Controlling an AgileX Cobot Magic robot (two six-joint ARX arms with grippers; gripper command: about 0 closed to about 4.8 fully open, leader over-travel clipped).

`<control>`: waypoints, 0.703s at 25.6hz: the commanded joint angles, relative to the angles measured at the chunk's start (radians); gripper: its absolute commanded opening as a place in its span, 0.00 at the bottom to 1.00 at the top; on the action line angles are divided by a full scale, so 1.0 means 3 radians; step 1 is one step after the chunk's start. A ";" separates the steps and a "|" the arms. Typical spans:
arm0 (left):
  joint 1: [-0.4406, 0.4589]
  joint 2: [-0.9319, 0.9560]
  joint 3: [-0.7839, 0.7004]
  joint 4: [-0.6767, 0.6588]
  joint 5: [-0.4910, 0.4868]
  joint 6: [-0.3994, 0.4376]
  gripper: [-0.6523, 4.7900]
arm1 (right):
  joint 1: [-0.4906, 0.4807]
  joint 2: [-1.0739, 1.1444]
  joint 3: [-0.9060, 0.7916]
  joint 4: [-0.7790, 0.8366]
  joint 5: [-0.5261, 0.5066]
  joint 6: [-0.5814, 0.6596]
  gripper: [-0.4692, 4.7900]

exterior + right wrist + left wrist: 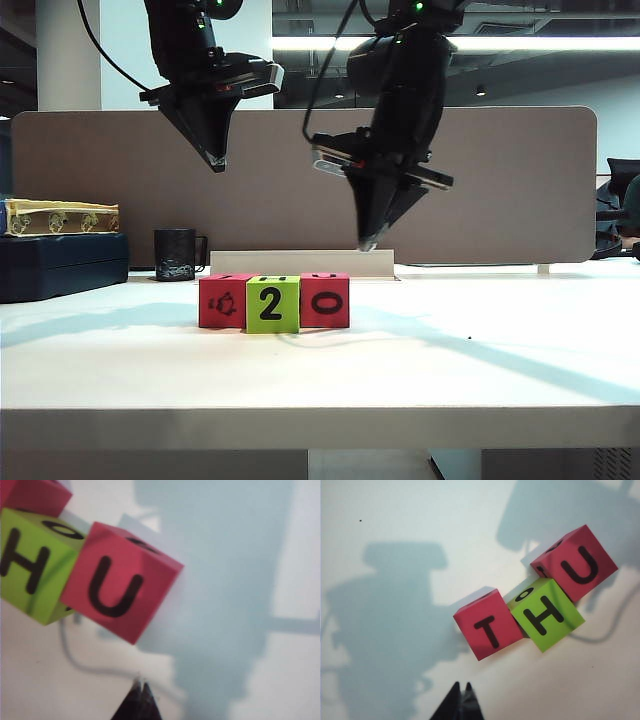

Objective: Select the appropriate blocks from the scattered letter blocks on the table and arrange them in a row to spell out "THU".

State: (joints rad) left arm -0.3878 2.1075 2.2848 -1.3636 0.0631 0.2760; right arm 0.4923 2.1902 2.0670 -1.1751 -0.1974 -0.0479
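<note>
Three letter blocks stand touching in a row on the white table (480, 370). The left pinkish-red block (225, 301) shows T on top (490, 630). The lime-green block (272, 304) in the middle shows H on top (546, 614) (30, 565). The right pinkish-red block (324, 300) shows U on top (577, 562) (117, 582). My left gripper (217, 165) hangs shut and empty high above the row's left end (461, 684). My right gripper (368, 243) is shut and empty, above and behind the right block (140, 683).
A black mug (176, 254) stands at the back left next to a dark blue box (60, 265) with a yellowish box (60, 217) on top. A pale flat bar (300, 263) lies behind the blocks, in front of a brown partition (500, 180).
</note>
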 commanded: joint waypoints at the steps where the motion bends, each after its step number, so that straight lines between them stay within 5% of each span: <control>1: 0.0015 -0.0042 0.0029 -0.0020 -0.0067 0.0015 0.11 | 0.0193 0.0005 -0.0037 -0.0005 -0.0103 -0.0020 0.09; 11: 0.0118 -0.0844 0.0038 -0.0098 -0.0122 -0.0001 0.11 | 0.0496 0.0005 -0.0061 0.0347 -0.0089 0.0072 0.09; 18: 0.0123 -0.1325 0.0038 -0.0086 0.0843 -0.0074 0.11 | 0.0675 0.0065 -0.0065 0.0515 -0.0061 0.0109 0.09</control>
State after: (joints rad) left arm -0.3496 1.7195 2.2917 -1.3945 0.2790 0.2569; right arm 0.6849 2.2021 2.0468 -1.0332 -0.2199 -0.0181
